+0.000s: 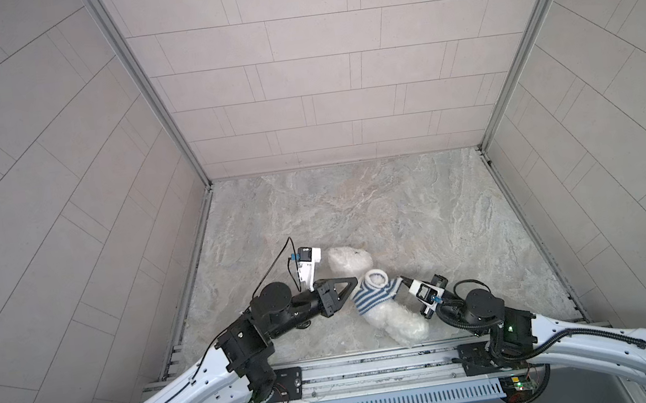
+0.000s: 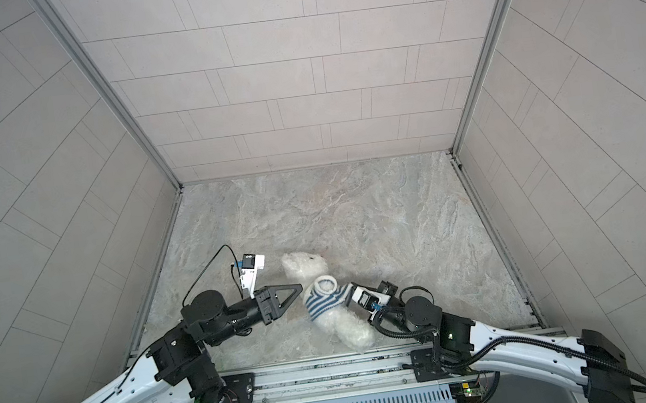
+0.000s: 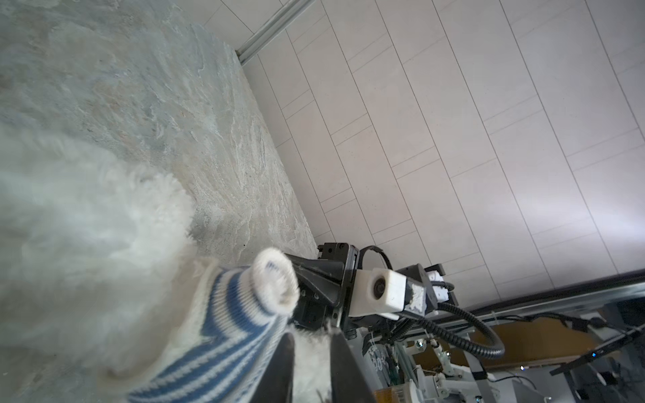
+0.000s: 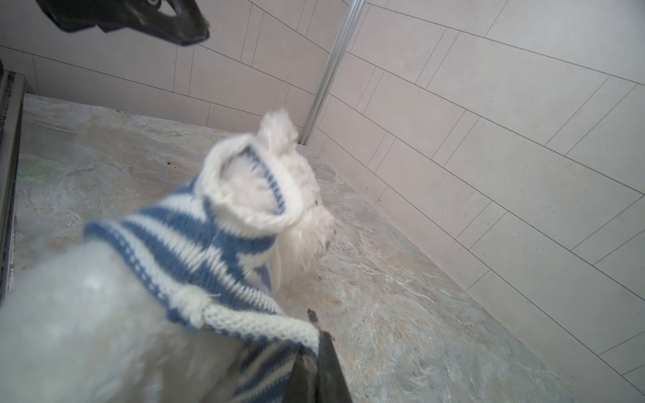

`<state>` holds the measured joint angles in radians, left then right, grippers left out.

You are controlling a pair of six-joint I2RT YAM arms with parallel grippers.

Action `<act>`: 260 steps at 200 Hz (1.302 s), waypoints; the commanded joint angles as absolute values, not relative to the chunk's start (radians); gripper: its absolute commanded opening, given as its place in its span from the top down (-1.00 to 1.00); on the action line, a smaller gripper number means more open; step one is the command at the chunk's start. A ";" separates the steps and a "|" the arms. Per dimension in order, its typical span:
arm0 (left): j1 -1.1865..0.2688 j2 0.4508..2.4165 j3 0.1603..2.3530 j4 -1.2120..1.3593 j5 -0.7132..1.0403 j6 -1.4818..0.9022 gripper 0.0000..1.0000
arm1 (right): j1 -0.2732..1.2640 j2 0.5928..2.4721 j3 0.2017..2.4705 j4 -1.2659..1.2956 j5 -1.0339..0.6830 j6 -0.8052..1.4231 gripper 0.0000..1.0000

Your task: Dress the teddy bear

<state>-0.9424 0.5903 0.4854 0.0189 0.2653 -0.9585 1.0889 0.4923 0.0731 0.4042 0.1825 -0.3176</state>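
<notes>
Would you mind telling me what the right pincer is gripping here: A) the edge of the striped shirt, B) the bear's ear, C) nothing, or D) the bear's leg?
A: in the right wrist view the right pincer is shut on the white knitted edge of the striped shirt, which sits round the body of the teddy bear.

We see a gray stone table (image 1: 355, 207), pale tiled walls (image 1: 338, 62) around it, a metal rail (image 1: 374, 361) at its front.

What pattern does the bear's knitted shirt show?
Blue-and-white stripes; the knitted shirt shows best in right wrist view.
</notes>
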 commanded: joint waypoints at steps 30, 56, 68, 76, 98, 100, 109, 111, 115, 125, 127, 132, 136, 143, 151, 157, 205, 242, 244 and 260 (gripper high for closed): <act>-0.945 0.565 0.438 -0.199 0.223 -0.888 0.41 | 1.160 0.591 0.080 0.412 0.177 -0.322 1.00; -0.988 0.554 0.382 -0.197 0.159 -0.928 0.42 | 1.202 0.657 0.106 0.390 0.230 -0.314 0.96; -0.997 0.548 0.339 -0.166 0.133 -0.944 0.42 | 1.208 0.677 0.116 0.376 0.240 -0.298 0.89; -0.999 0.550 0.309 -0.130 0.128 -0.949 0.43 | 1.211 0.689 0.116 0.378 0.242 -0.276 0.85; -0.999 0.567 0.238 -0.023 0.123 -0.974 0.48 | 1.243 0.723 0.135 0.353 0.245 -0.238 0.81; -1.000 0.569 0.231 -0.011 0.124 -0.979 0.49 | 1.248 0.725 0.137 0.348 0.248 -0.237 0.81; -0.999 0.576 0.201 0.044 0.125 -0.999 0.51 | 1.269 0.737 0.145 0.332 0.262 -0.231 0.81; -1.000 0.579 0.194 0.060 0.126 -1.004 0.51 | 1.275 0.739 0.147 0.328 0.266 -0.231 0.81; -0.999 0.584 0.180 0.088 0.126 -1.012 0.52 | 1.286 0.744 0.151 0.318 0.275 -0.228 0.81; -0.999 0.603 0.155 0.156 0.129 -1.029 0.51 | 1.305 0.756 0.163 0.296 0.291 -0.222 0.85; -1.000 0.609 0.152 0.169 0.130 -1.031 0.51 | 1.308 0.758 0.167 0.292 0.293 -0.220 0.86; -1.000 0.625 0.146 0.196 0.133 -1.035 0.51 | 1.315 0.762 0.170 0.284 0.297 -0.215 0.90; -1.001 0.641 0.144 0.215 0.135 -1.038 0.50 | 1.320 0.766 0.175 0.278 0.301 -0.212 0.92; -1.002 0.669 0.142 0.252 0.138 -1.040 0.50 | 1.324 0.768 0.179 0.272 0.306 -0.203 0.96; -1.007 0.703 0.141 0.293 0.138 -1.041 0.50 | 1.327 0.771 0.181 0.272 0.315 -0.194 1.00; -1.010 0.727 0.142 0.314 0.139 -1.042 0.51 | 1.327 0.773 0.181 0.274 0.320 -0.188 1.00; -1.027 0.958 0.165 0.491 0.159 -1.054 0.65 | 1.328 0.816 0.186 0.289 0.336 -0.158 1.00; -1.057 1.092 0.213 0.586 0.170 -1.060 0.74 | 1.330 0.792 0.171 0.293 0.337 -0.145 1.00; -1.057 1.096 0.215 0.590 0.169 -1.060 0.75 | 1.330 0.790 0.170 0.293 0.337 -0.145 1.00; -1.059 1.129 0.226 0.613 0.178 -1.065 0.74 | 1.331 0.780 0.167 0.290 0.337 -0.143 1.00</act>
<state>-1.0508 1.0927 0.1829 0.5110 0.1635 -1.0595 1.3239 0.8013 0.1684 0.2859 0.3202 -0.1619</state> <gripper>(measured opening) 0.127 0.043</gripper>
